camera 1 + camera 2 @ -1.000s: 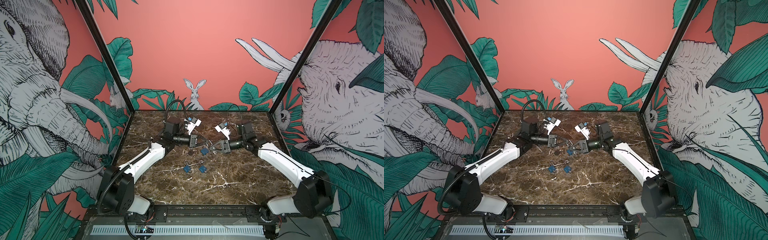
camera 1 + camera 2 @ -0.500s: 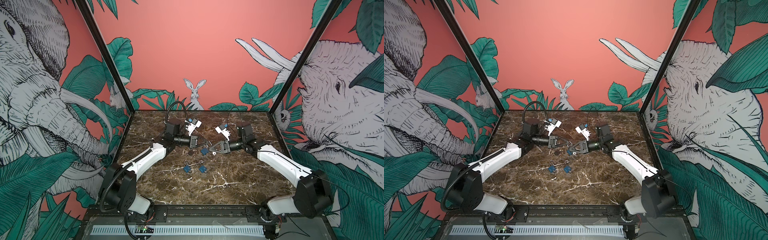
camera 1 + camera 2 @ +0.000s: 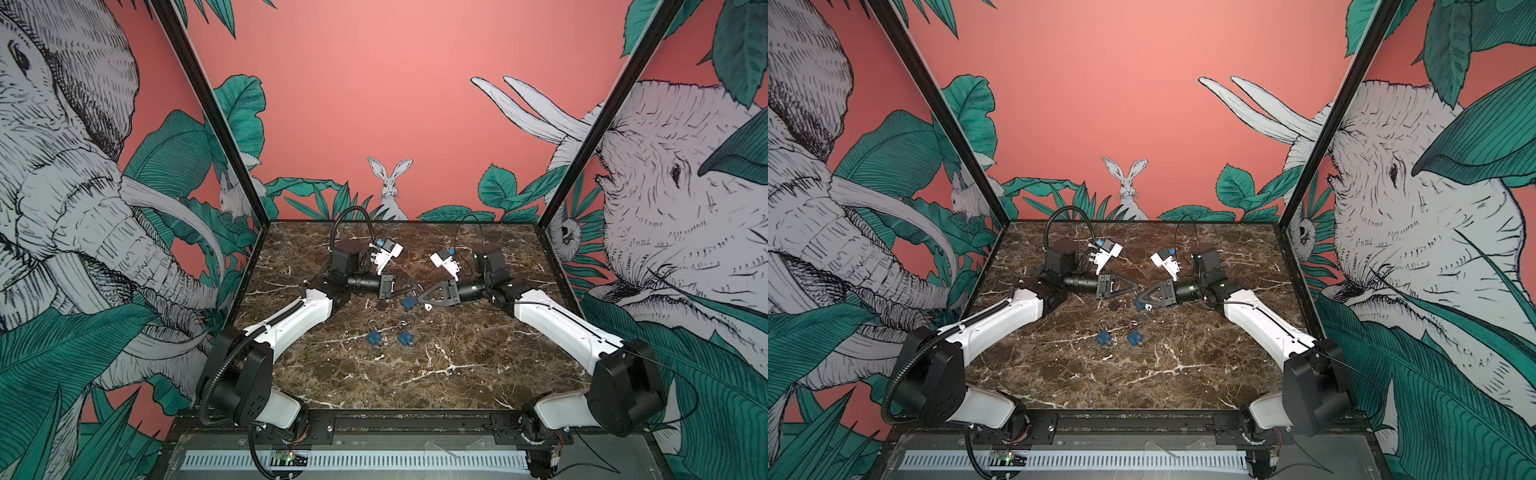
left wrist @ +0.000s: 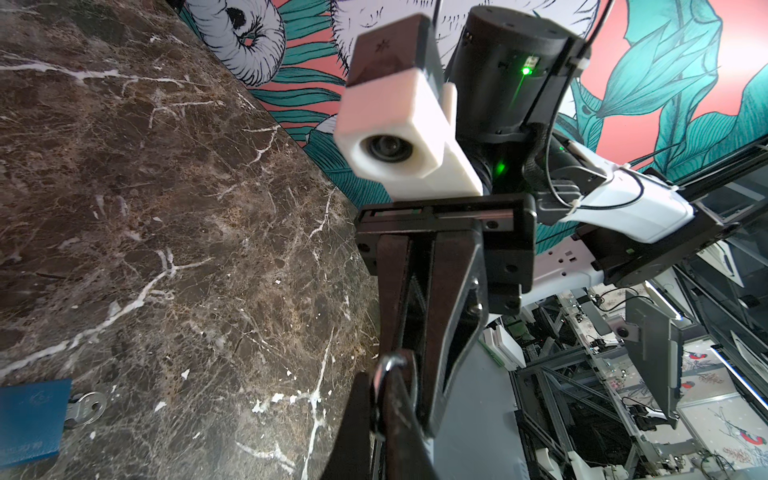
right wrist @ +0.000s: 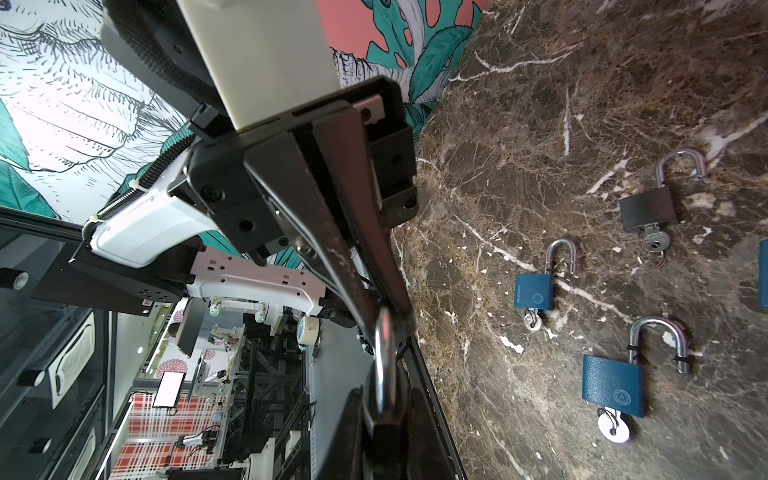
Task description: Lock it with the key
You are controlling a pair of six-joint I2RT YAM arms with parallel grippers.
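The right gripper (image 3: pixel 419 296) is clamped on a shackle (image 5: pixel 384 353); the left gripper (image 3: pixel 412 286), closed, touches it. Three padlocks (image 5: pixel 534 291) at the desk's (image 3: pixel 457 374) middle lie open, so locking seems undone.

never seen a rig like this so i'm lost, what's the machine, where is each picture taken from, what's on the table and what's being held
It is two robot arms at a marble table. Two pictures look down from overhead; two come from cameras on the arms' wrists. On the table lie a black padlock and three blue padlocks, with keys in them. The left gripper and right gripper meet in the middle, both shut, apparently pinching one shiny metal piece; I cannot tell what it is.
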